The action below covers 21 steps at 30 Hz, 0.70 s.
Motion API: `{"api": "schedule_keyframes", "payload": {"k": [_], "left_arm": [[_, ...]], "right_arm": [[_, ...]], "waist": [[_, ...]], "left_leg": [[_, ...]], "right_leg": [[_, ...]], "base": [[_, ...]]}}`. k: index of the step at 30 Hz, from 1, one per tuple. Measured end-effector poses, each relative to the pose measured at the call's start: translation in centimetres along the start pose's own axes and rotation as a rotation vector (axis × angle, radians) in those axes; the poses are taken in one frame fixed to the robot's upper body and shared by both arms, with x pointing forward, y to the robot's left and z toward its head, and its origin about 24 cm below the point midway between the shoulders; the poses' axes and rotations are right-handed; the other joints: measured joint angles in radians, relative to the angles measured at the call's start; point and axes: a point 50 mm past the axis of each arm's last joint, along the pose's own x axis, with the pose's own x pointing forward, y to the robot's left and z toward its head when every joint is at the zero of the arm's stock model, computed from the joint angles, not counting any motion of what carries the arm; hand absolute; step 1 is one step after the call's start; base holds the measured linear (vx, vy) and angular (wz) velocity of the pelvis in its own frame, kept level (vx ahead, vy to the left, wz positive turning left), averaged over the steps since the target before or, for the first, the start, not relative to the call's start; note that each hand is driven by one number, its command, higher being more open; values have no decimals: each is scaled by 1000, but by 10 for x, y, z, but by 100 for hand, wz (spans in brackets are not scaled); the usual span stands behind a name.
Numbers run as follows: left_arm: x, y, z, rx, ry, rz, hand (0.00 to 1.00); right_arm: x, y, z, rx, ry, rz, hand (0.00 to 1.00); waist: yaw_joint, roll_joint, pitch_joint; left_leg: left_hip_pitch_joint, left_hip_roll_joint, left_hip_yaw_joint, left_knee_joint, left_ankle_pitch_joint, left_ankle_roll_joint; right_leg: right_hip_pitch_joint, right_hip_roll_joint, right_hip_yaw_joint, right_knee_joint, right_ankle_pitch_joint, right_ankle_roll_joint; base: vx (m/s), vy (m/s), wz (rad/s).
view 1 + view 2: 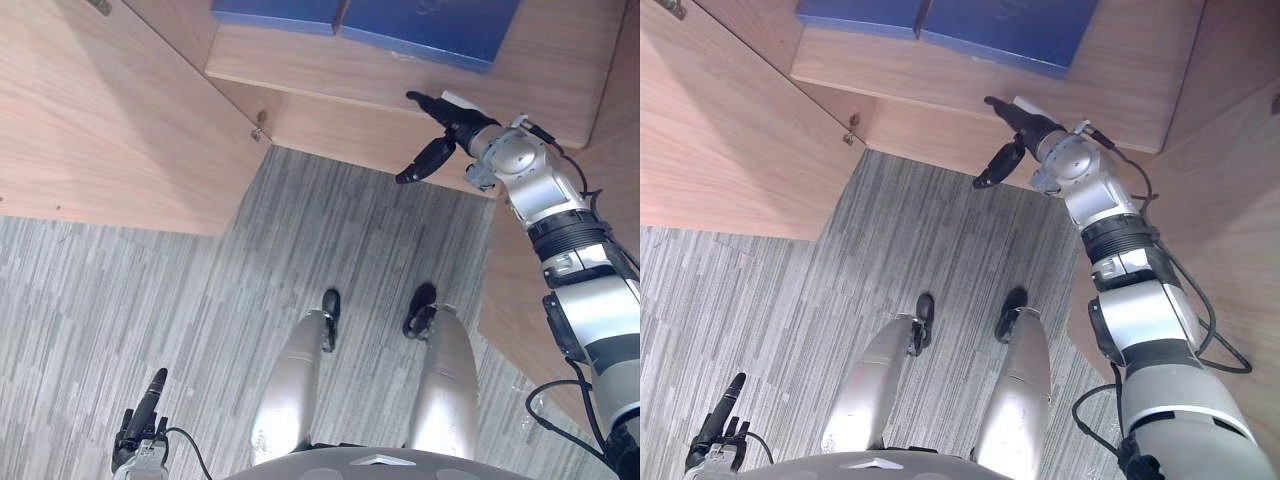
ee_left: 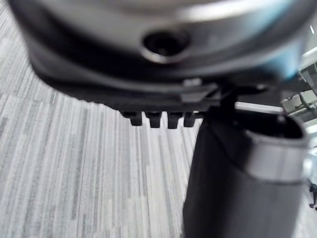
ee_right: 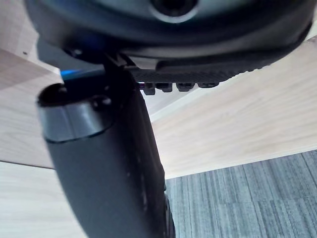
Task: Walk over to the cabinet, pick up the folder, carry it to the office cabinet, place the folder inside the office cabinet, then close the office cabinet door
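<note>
Left eye view — grey carpet [image 1: 150, 300] | open wooden cabinet [image 1: 330, 130] | folder [image 1: 430, 25] shelved

Looking like an office: light-wood cabinet [image 1: 400, 90] w/ door [image 1: 110, 120] standing open, blue folders [image 1: 430, 25] lying inside, grey striped carpet [image 1: 150, 300] running underfoot

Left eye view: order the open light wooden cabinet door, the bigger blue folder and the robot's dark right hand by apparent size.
Largest: open light wooden cabinet door.
Then: bigger blue folder, partly cropped.
Smallest: dark right hand.
</note>
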Motion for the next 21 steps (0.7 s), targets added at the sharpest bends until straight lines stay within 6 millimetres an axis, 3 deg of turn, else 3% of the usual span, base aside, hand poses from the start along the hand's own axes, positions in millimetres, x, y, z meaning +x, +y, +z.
{"api": "schedule_keyframes", "payload": {"k": [10,12,14,15,17,21], "left_arm": [[-2,10,1,12,8,30,100],[-2,10,0,17,13,29,100],[-2,8,-5,31,34,25,100],[-2,7,-7,37,42,24,100],[-3,6,-14,31,59,28,100],[-6,2,-30,64,105,19,100]], "right_arm": [[4,12,2,3,-5,37,100],[8,38,-3,6,31,115,100],[8,92,-18,20,89,277,100],[7,108,-22,14,102,322,100],[0,164,-25,-8,115,481,100],[-15,208,-33,-15,139,602,100]], "waist": [[-3,-9,-2],[0,-16,-4],[3,-23,-4],[3,-23,-4],[3,-23,-4],[6,-27,-7]], "left_leg": [[3,4,6,-1,-1,2],[7,13,8,-6,-1,1],[33,20,10,-24,-1,1],[41,20,11,-30,-1,1],[74,31,18,-57,2,4],[166,41,29,-151,29,12]], "right_leg": [[4,6,4,-12,7,2],[11,18,3,-27,15,0],[37,26,1,-45,19,1],[44,28,1,-51,19,2],[78,43,-3,-88,31,6],[169,68,-7,-187,69,17]], "base": [[-11,44,-3],[3,30,-10],[22,28,-10],[29,25,-11],[39,30,-16],[65,41,-15]]}}
